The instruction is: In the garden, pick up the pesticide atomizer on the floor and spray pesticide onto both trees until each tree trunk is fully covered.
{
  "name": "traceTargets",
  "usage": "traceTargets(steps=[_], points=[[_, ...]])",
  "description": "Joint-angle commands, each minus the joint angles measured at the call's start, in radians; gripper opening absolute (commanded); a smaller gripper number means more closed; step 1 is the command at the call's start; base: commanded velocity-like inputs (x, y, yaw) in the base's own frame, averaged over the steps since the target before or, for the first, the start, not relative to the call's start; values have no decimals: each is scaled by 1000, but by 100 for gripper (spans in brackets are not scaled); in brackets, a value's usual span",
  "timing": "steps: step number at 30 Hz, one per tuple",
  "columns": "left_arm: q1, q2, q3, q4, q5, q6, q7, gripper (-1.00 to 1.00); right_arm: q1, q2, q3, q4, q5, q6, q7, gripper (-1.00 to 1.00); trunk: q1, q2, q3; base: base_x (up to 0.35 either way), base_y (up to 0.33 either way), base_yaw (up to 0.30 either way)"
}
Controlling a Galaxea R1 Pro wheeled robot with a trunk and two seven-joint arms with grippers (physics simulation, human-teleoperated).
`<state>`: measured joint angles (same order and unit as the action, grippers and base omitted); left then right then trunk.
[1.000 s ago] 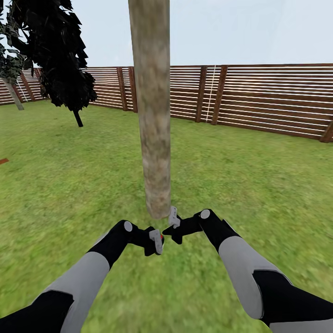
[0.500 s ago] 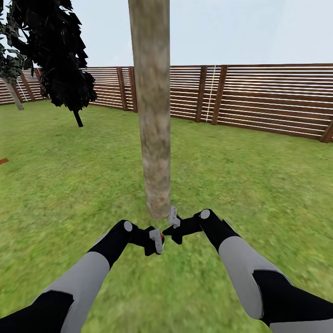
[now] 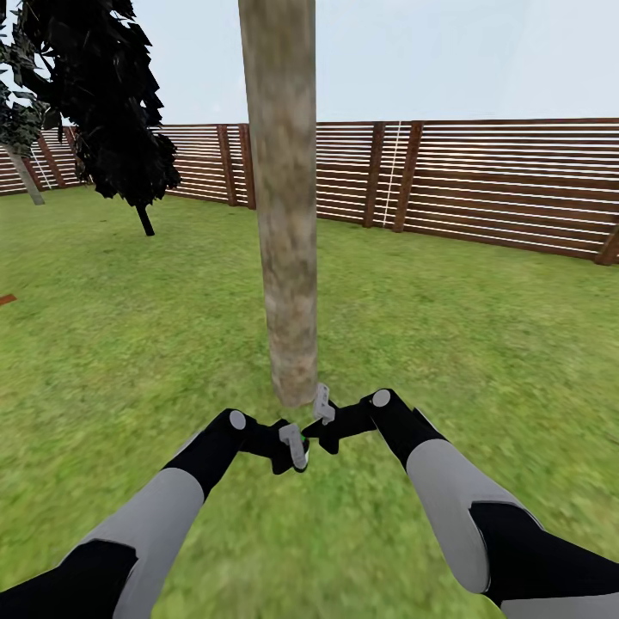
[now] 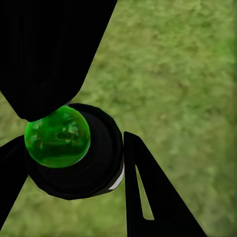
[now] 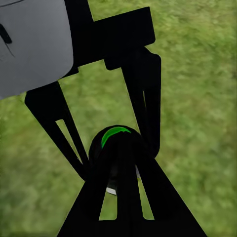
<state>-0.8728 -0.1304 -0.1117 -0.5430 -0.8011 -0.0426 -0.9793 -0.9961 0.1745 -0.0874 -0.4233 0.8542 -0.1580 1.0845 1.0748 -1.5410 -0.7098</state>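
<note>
Both grippers meet low in front of the tree trunk (image 3: 284, 198), above the grass (image 3: 447, 318).

The left gripper (image 3: 294, 447) has its fingers (image 4: 143, 197) closed around the pesticide atomizer (image 4: 74, 153), a dark bottle whose top shows bright green. The right gripper (image 3: 321, 411) is just beside it, near the trunk's base; whether its fingers (image 5: 123, 197) are open or closed cannot be told. A brown slat fence (image 3: 481, 180) runs behind; a dark tree (image 3: 103, 103) stands well apart at left.
</note>
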Motion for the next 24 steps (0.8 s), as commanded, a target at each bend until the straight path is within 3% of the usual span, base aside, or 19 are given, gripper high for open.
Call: traceTargets(steps=[1,7,10,12,13,14,15,16,17,18,19,20,21,23,24], points=[[0,0,0,0,0,0,1,-100,0,0,0,0,0,0,0,-100,0,0,0,0,0,0],[-2,16,-7,80,-29,1,45,-100,0,0,0,1,0,0,0,-100,0,0,0,0,0,0],[-2,79,-6,98,-94,7,76,-100,1,0,0,1,0,0,0,-100,0,0,0,0,0,0],[2,158,1,100,-104,10,92,-100,1,0,-2,2,-1,-2,-1,-100,0,0,0,0,0,0],[4,185,9,100,-103,10,103,-100,1,0,-3,3,-2,-3,-2,-100,0,0,0,0,0,0],[11,254,110,117,-70,7,162,-100,4,0,-6,7,-3,-3,-7,-100,0,0,0,0,0,0],[14,274,197,153,-49,4,203,-100,9,0,-7,18,-3,-3,-15,-100,0,0,0,0,0,0],[17,279,262,185,-41,6,249,-100,30,0,-8,30,-3,-4,-58,-100,0,0,0,0,0,0],[20,281,348,228,-32,8,323,-100,61,-29,-9,43,-3,-3,-156,-100,0,0,0,0,0,0],[20,281,391,249,-25,9,363,-100,76,-38,-10,49,-3,-3,-210,-100,0,0,0,0,0,0],[21,281,489,290,-5,11,458,-100,103,-48,-16,71,-4,-2,-333,-100,0,0,0,0,0,0],[22,281,534,308,4,12,503,-100,115,-50,-30,86,-4,-1,-397,-100,0,0,0,0,0,0],[41,277,626,335,20,12,607,-100,139,-52,-127,139,-4,-1,-570,-100,0,0,0,0,0,0],[103,271,720,347,42,5,759,-100,162,-54,-329,223,-3,-1,-841,-100,0,0,0,0,0,0],[194,238,815,351,172,-8,884,-100,196,-54,-511,324,-2,-2,-1157,100,0,0,0,0,0,0]])
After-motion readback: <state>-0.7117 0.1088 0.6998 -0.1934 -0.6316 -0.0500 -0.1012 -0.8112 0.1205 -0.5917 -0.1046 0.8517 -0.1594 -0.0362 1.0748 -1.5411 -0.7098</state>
